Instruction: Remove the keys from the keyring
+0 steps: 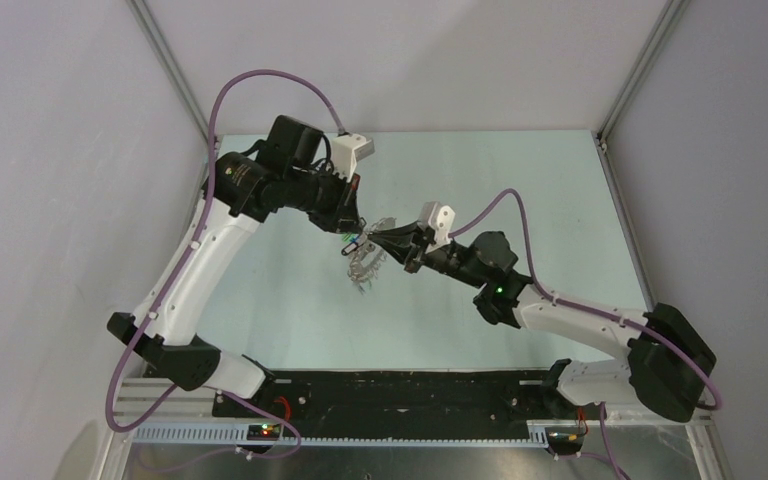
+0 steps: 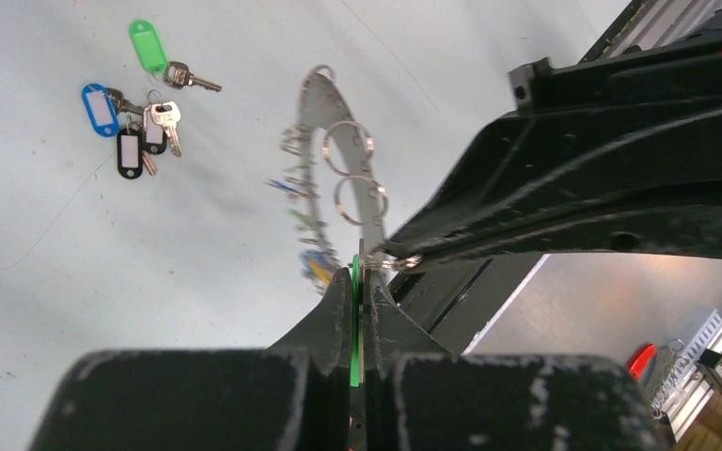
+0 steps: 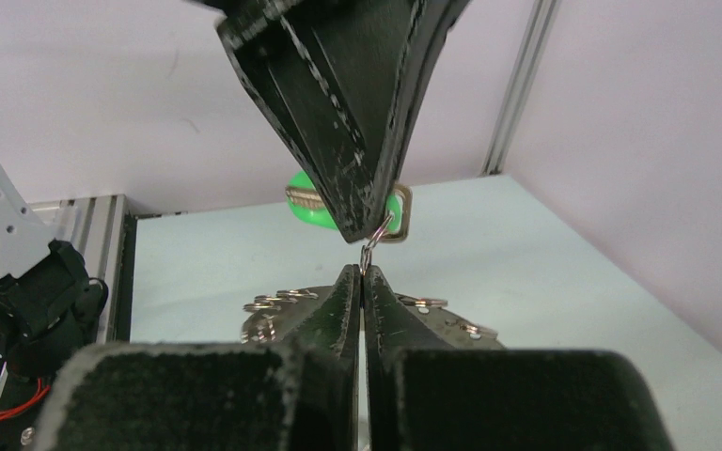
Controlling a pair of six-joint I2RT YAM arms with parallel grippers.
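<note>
My left gripper (image 2: 361, 271) is shut on a green key tag (image 2: 354, 310), seen edge-on between its fingers. The flat grey keyring (image 2: 324, 105) rises from those fingers and carries small split rings and several keys. My right gripper (image 3: 364, 272) is shut on a small split ring (image 3: 367, 254) that links to the green tag (image 3: 308, 212). In the right wrist view the left gripper (image 3: 362, 230) points down from above, tip to tip with mine. In the top view both grippers, left (image 1: 356, 232) and right (image 1: 384, 240), meet above the table with the keyring (image 1: 365, 268) hanging below.
A few loose keys lie on the table to the left: one with a green tag (image 2: 149, 45), one with a blue tag (image 2: 100, 109) and two with black tags (image 2: 129, 153). Aluminium frame posts (image 3: 517, 89) and grey walls bound the table.
</note>
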